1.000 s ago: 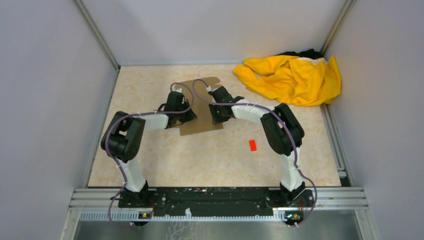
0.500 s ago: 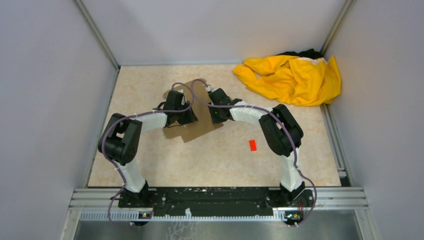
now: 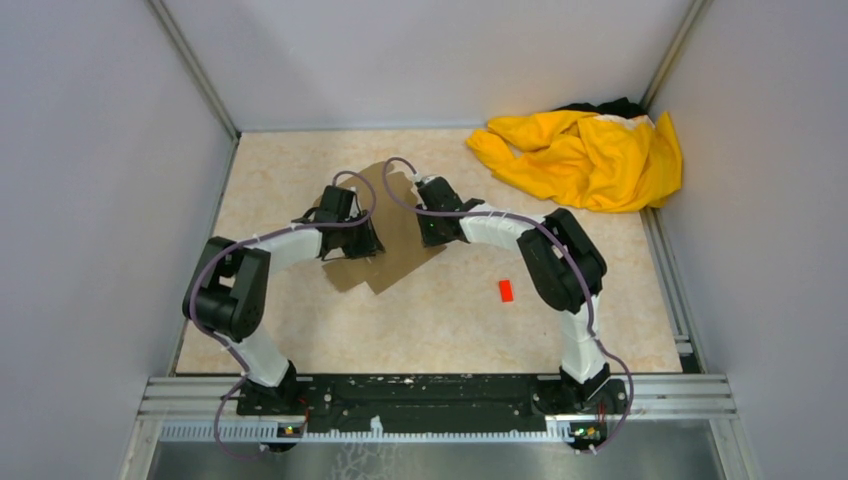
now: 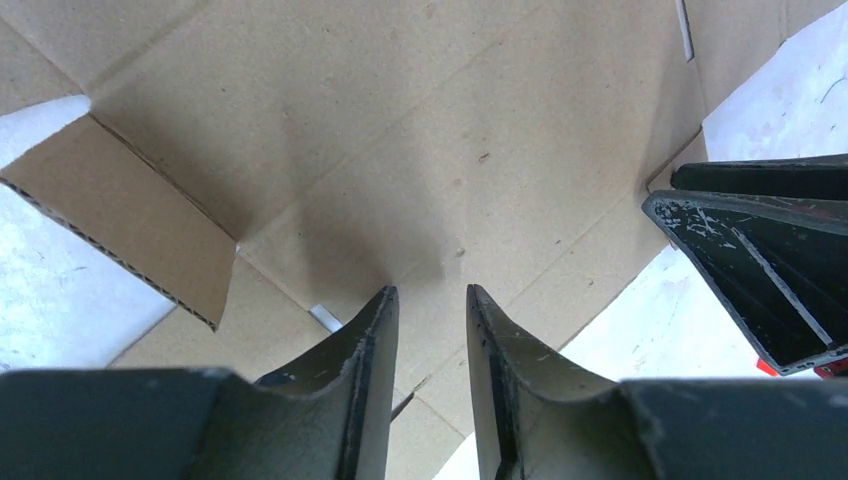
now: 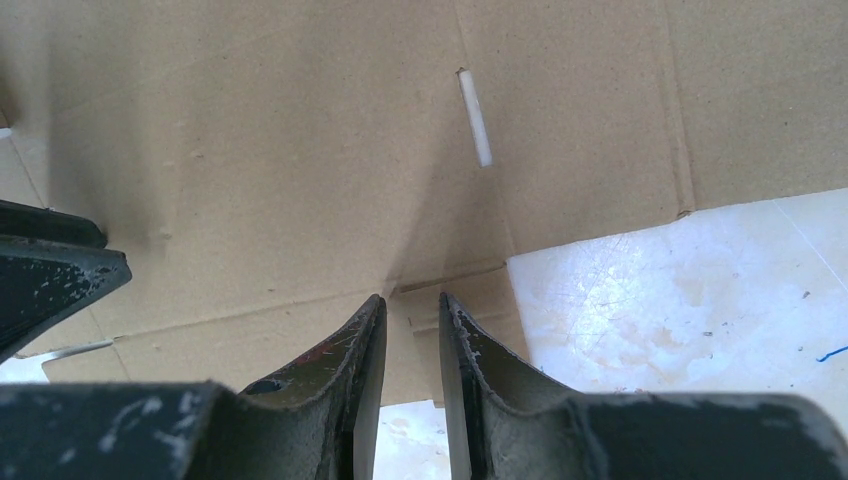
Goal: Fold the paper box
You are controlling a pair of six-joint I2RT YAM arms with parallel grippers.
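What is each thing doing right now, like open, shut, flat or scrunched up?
paper box, unfolded, lying mostly flat.
left gripper, open, over the box, holding nothing.
right gripper, slightly open, over the box, holding nothing.
yellow cloth, crumpled in the far right corner.
red block, lying loose, apart from the box.

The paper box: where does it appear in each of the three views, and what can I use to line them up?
Top external: the paper box lies flat mid-table, near-left of the yellow cloth.
Left wrist: it fills most of the frame, top and centre.
Right wrist: it fills the upper frame and the left side.
Shared landmark: the pale table, showing past the sheet's edges in all three.
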